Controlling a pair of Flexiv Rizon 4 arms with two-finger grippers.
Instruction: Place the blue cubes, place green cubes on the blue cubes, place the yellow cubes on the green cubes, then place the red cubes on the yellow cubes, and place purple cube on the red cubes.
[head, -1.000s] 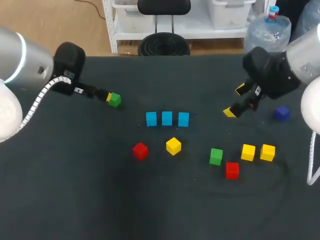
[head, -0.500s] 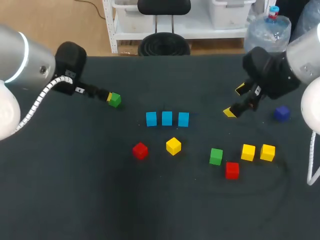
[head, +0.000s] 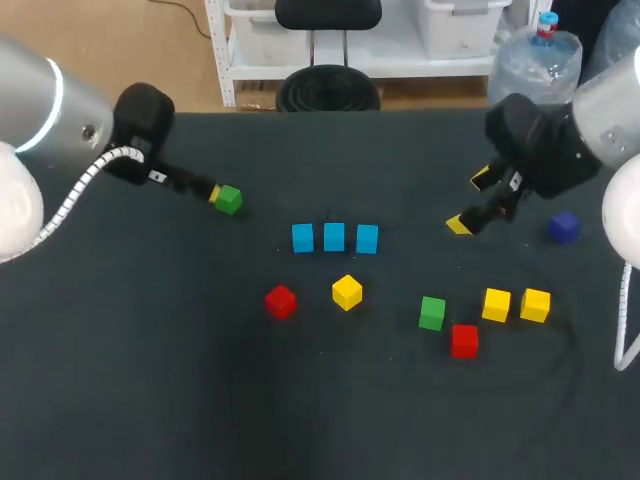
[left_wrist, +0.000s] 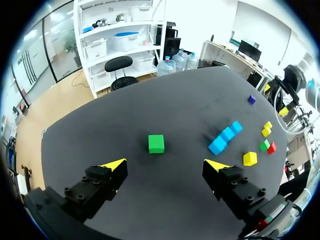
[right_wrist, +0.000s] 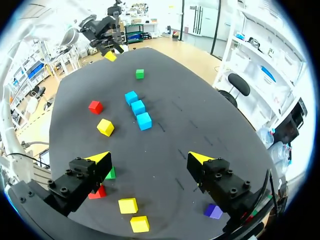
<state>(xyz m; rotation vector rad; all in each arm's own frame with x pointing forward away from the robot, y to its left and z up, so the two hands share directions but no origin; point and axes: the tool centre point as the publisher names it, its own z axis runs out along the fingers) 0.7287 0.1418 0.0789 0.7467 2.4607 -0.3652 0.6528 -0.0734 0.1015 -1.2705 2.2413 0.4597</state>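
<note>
The left gripper (left_wrist: 167, 167) is hovering with fingers spread wide, gripping nothing, a green cube (head: 229, 200) lying on the table (head: 150, 350) just ahead. Three blue cubes (head: 334, 237) are sitting in a row mid-table. The right gripper (head: 469, 202) is hanging open and empty, near a purple cube (head: 564, 227).

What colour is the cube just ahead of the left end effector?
Green. The cube shows best in the left wrist view.
</note>
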